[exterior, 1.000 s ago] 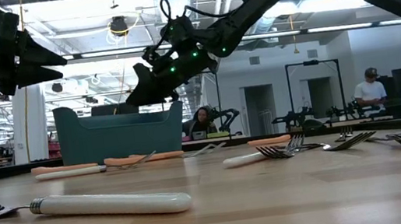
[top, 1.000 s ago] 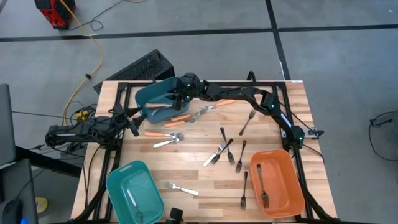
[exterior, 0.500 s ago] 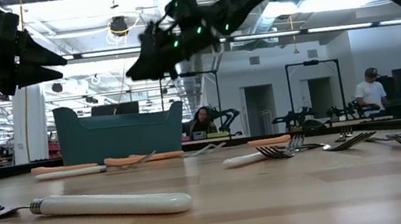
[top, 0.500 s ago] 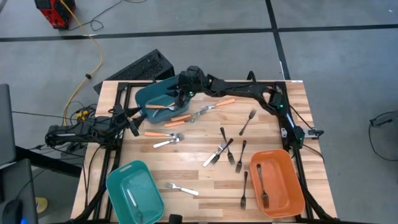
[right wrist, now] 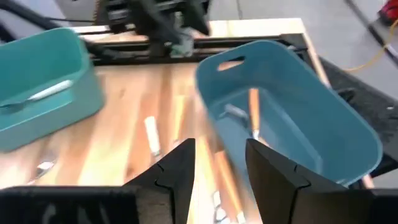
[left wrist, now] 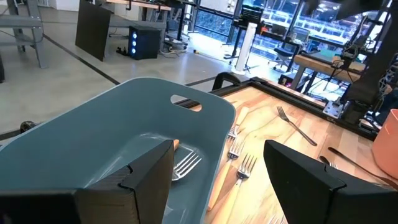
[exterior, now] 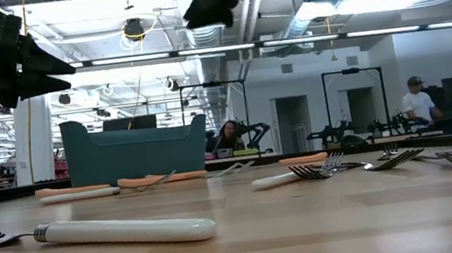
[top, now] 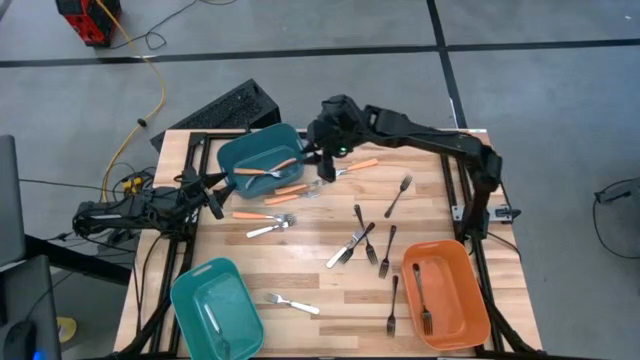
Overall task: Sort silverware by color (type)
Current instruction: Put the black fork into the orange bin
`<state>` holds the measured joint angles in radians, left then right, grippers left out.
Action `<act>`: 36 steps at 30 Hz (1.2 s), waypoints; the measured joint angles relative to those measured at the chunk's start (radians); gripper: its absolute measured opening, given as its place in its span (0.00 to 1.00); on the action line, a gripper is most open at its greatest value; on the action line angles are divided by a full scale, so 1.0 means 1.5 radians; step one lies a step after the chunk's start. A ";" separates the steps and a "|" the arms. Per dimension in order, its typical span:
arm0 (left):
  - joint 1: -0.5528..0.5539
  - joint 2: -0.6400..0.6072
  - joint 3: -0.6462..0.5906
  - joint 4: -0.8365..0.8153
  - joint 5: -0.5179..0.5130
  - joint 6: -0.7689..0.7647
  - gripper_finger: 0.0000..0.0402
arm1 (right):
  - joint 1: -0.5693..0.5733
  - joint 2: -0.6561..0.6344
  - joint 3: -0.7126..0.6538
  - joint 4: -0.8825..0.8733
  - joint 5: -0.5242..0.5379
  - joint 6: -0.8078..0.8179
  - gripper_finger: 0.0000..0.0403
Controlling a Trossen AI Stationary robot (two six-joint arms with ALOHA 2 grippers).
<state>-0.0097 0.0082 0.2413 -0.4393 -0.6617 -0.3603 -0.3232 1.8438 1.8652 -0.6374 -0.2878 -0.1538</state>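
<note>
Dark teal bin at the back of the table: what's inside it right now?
The dark teal bin holds two orange-handled pieces of silverware, lying crossed on its floor. The right end effector hangs open beside the bin's rim; nothing else shows inside.

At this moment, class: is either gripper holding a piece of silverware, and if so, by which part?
Neither holds anything. The right gripper is open and empty above the table beside the teal bin; the left gripper waits open and empty at the table's left edge.

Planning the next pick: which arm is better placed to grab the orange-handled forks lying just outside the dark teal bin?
Right, probably. The right gripper, jaws open and empty, hangs over those orange-handled forks beside the dark teal bin; the left gripper waits at the table's left edge.
</note>
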 joint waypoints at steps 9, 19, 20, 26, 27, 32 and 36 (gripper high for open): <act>0.000 0.000 0.000 -0.005 0.001 -0.001 0.58 | 0.043 -0.056 0.000 -0.200 0.001 0.028 0.41; 0.000 0.000 0.000 -0.015 0.060 -0.003 0.58 | 0.156 -0.058 -0.042 -0.355 0.037 0.114 0.41; 0.000 0.000 0.000 -0.014 0.059 -0.003 0.58 | 0.172 -0.057 -0.052 -0.361 0.051 0.120 0.41; 0.000 0.000 0.000 -0.014 0.070 -0.002 0.58 | 0.264 -0.057 -0.116 -0.352 0.094 0.204 0.41; 0.000 0.000 0.000 -0.014 0.072 -0.002 0.58 | 0.282 -0.057 -0.128 -0.341 0.107 0.236 0.41; 0.000 0.000 0.000 -0.017 0.069 -0.002 0.58 | 0.387 -0.057 -0.194 -0.277 0.197 0.323 0.41; 0.000 0.000 0.000 -0.017 0.072 -0.002 0.58 | 0.450 -0.057 -0.244 -0.191 0.273 0.333 0.41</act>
<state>-0.0093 0.0084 0.2413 -0.4653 -0.5537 -0.3639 0.3524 1.7589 1.4998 -0.9240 0.1219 0.3464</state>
